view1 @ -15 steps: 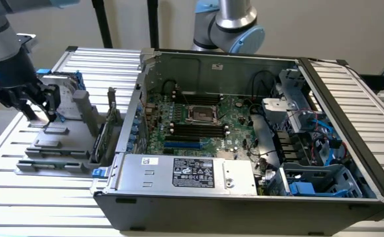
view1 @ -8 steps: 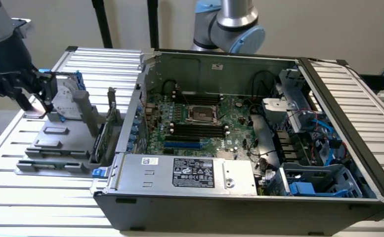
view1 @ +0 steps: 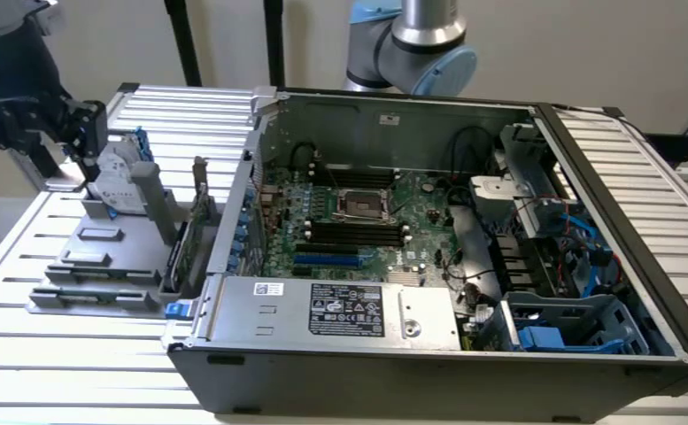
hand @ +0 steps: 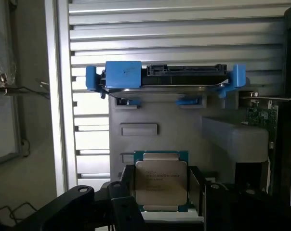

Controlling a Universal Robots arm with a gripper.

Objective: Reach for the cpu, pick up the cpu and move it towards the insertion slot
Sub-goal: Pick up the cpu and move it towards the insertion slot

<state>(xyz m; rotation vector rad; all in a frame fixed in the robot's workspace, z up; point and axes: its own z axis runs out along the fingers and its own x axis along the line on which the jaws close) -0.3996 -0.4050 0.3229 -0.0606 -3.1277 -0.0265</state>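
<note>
**CPU clamped in the gripper above the parts rack**

I have the cpu (hand: pixel 161 185) in the gripper (hand: pixel 162 191). On the wrist view its silver-grey lid faces the camera with a thin green rim around it. A dark finger (hand: pixel 127 190) presses against each of two opposite edges, so the jaws are closed on the chip. A few faint lines of print cross the lid, but I cannot read them.

Behind the chip on that view is the pale grey parts rack (hand: pixel 184 120). Farther off, the hard drive (hand: pixel 184 77) stands on edge in its blue rails, apart from the chip. The slatted metal table (hand: pixel 184 29) runs under all of it.

On the exterior view the gripper hangs at the far left, above the rack and just beside the upright drive. The insertion slot (view1: pixel 364 205) is a shiny frame with a dark centre on the green board. It lies inside the open-topped computer case (view1: pixel 438 372), well to the exterior view's right of the gripper. The case's side wall (view1: pixel 235 204) stands between the two. The long memory slots (view1: pixel 350 235) run just on the near side of the socket. At the case's near edge the power supply (view1: pixel 320 310) carries a black-and-white label, its print too small for me to read.
</note>
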